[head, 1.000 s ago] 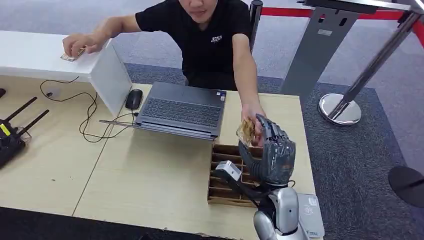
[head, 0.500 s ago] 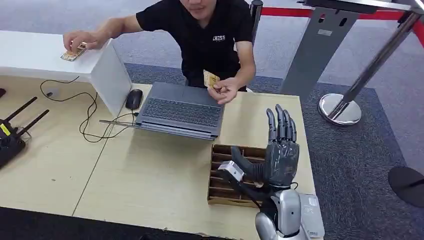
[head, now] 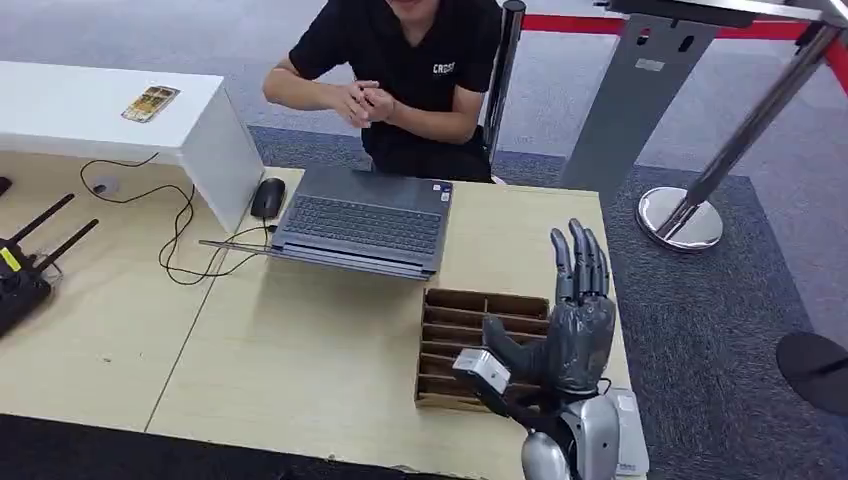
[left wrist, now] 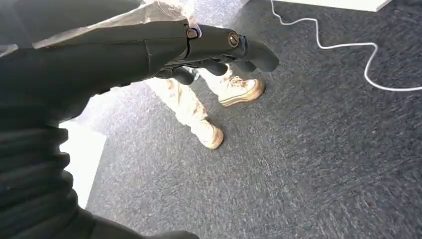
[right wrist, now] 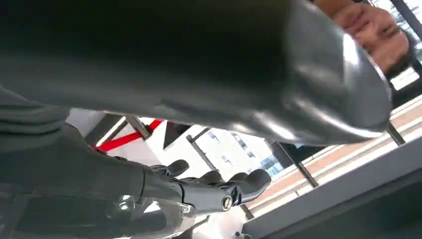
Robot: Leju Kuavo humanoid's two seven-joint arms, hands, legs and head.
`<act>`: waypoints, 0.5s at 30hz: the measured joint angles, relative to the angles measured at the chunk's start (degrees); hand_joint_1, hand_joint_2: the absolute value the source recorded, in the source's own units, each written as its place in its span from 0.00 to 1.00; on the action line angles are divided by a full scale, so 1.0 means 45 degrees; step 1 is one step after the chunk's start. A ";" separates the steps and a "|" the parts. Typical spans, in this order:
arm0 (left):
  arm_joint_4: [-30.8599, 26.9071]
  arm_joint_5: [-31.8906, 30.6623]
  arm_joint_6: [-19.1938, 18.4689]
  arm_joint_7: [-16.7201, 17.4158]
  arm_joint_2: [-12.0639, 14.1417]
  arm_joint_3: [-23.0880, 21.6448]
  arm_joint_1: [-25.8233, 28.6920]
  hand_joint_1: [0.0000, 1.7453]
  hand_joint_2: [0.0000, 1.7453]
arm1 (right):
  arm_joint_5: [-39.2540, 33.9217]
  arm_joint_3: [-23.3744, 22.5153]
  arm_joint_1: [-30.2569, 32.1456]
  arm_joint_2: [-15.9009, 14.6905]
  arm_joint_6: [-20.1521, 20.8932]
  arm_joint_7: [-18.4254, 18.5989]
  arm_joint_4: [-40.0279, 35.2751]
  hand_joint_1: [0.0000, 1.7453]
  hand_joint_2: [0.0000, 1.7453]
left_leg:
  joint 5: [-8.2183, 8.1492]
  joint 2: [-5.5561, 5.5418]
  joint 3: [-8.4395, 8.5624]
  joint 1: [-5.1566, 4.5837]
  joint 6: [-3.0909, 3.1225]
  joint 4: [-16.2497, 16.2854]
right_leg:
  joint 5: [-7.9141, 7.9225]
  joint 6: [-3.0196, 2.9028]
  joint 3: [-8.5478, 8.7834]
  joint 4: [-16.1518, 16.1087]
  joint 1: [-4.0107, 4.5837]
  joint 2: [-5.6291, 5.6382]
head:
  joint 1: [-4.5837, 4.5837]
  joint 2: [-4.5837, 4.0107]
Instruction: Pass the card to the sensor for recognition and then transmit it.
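One card (head: 151,102) lies flat on the white raised shelf (head: 60,110) at the far left of the work area, well apart from both robot hands. The right hand (head: 570,320) is raised upright above the right part of the wooden table (head: 300,370), fingers (head: 578,262) extended and slightly apart, thumb out to the side, holding nothing. Just beside this hand, toward the robot's left, sits a brown divided tray (head: 455,330). A white sensor unit (head: 630,440) lies on the table edge near the right forearm. An open laptop (head: 365,220) rests beyond the tray, with a black mouse (head: 267,197) beside it and black cables (head: 185,235) trailing left. A person (head: 410,70) in a black shirt sits behind the table, hands clasped together. The left hand (left wrist: 214,50) hangs over grey carpet (left wrist: 308,149), fingers curled loosely inward, holding nothing.
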 joint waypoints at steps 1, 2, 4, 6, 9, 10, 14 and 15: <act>0.0000 -0.0015 0.0000 0.0015 0.0000 0.0015 0.0002 0.00 1.00 | -0.0063 -0.0175 0.0061 0.0063 0.0000 -0.0039 -0.0067 0.00 1.00 | 0.0000 0.0002 0.0000 0.0000 0.0000 0.0000 | 0.0000 0.0000 -0.0001 -0.0001 0.0000 0.0000 | -0.0005 0.0000; 0.0000 -0.0019 0.0000 0.0034 0.0000 0.0034 0.0004 0.00 1.00 | -0.0092 -0.0345 0.0121 0.0078 0.0000 -0.0043 -0.0151 0.00 1.00 | 0.0000 0.0003 -0.0001 -0.0001 0.0000 0.0000 | 0.0000 0.0000 -0.0001 -0.0001 -0.0001 0.0000 | 0.0000 0.0000; 0.0000 -0.0044 0.0000 0.0092 0.0000 0.0097 0.0004 0.00 1.00 | -0.0141 -0.0631 0.0264 0.0131 0.0000 -0.0048 -0.0301 0.00 1.00 | 0.0000 0.0003 0.0000 -0.0001 0.0000 0.0000 | 0.0001 0.0000 0.0000 -0.0002 -0.0001 0.0000 | 0.0000 0.0000; 0.0000 -0.0063 0.0000 0.0155 0.0000 0.0136 0.0009 0.00 1.00 | -0.0214 -0.0825 0.0421 0.0160 0.0000 -0.0043 -0.0413 0.00 1.00 | 0.0000 0.0002 0.0001 -0.0002 0.0000 0.0001 | 0.0001 0.0001 0.0001 -0.0002 -0.0002 0.0000 | 0.0000 0.0000; 0.0000 -0.0092 0.0000 0.0228 0.0000 0.0213 0.0026 0.00 1.00 | -0.0345 -0.1048 0.0648 0.0189 0.0000 -0.0005 -0.0592 0.00 1.00 | 0.0000 0.0004 0.0001 -0.0002 0.0000 0.0001 | 0.0001 0.0000 0.0001 -0.0002 -0.0002 0.0000 | 0.0000 0.0000; 0.0000 -0.0097 0.0000 0.0248 0.0000 0.0233 0.0026 0.00 1.00 | -0.0354 -0.1122 0.0706 0.0204 0.0000 0.0015 -0.0651 0.00 1.00 | 0.0000 0.0003 0.0000 -0.0002 0.0000 0.0001 | 0.0001 0.0000 0.0001 -0.0002 -0.0001 0.0000 | -0.0005 0.0000; 0.0000 -0.0136 0.0000 0.0282 0.0000 0.0384 0.0037 0.00 1.00 | -0.0330 -0.1345 0.0885 0.0248 0.0000 0.0083 -0.0806 0.00 1.00 | 0.0000 0.0003 0.0001 -0.0001 0.0000 0.0000 | 0.0001 0.0000 0.0000 -0.0001 0.0000 0.0000 | -0.0005 0.0000; 0.0000 -0.0150 0.0000 0.0282 0.0000 0.0417 0.0037 0.00 1.00 | -0.0330 -0.1402 0.0940 0.0267 0.0000 0.0083 -0.0864 0.00 1.00 | 0.0000 0.0001 0.0001 -0.0001 0.0000 0.0000 | 0.0000 0.0000 0.0000 -0.0001 0.0000 0.0000 | -0.0005 0.0000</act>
